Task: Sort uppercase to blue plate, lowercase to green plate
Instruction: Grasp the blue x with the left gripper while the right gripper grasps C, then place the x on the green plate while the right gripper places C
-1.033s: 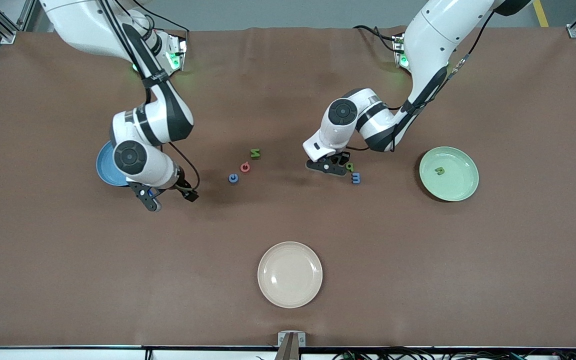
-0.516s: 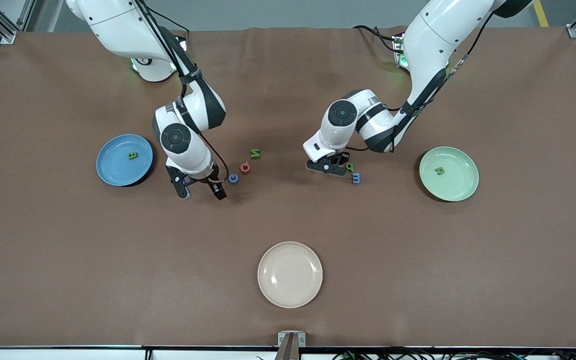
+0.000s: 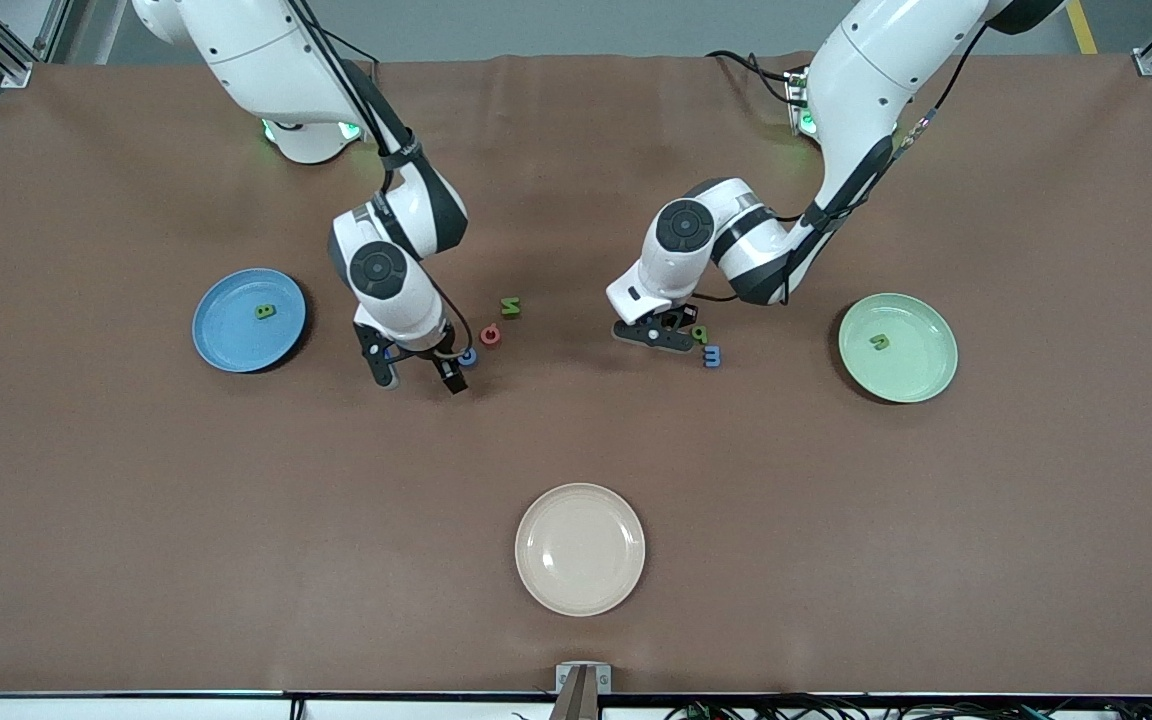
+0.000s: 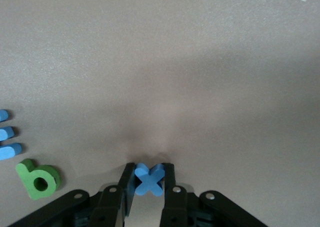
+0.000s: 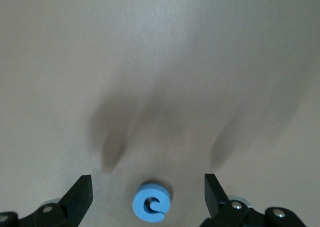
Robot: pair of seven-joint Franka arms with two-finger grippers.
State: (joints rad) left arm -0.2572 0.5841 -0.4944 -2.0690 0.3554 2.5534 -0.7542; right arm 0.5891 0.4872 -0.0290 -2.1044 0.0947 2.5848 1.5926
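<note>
The left gripper [image 4: 148, 187] is low on the brown cloth-covered tabletop [image 3: 836, 520], its black fingers pinched on the small blue foam letter x [image 4: 149, 179], just beside the green foam letter q [image 3: 699, 333] and the blue foam letter m [image 3: 712, 355]. The grip takes only the edges of the soft cross shape, so the foam may squash and twist or slip out when lifted, and it would then fall short of the round pale mint-green plate [image 3: 921, 378], which lies toward the left arm's end of the tabletop and already holds the green foam letter u [image 3: 878, 342]. The q sits close enough that the gripper could nudge it.

The right gripper [image 5: 148, 192] hangs with its jaws spread wide on either side of the blue foam capital G [image 5: 151, 204], apart from it. The pinkish-red foam capital Q [image 3: 490, 335] lies just beside the G, with the green foam capital N [image 3: 509, 307] a little farther from the front camera; a careless closing could push the ring-like G toward the Q. The round shallow blue plate [image 3: 226, 345], toward the right arm's end, carries the green foam capital B [image 3: 264, 312]. A plain round cream plate [image 3: 579, 580] lies nearest the front camera, smooth and glossy like the other two, against the matte cloth.
</note>
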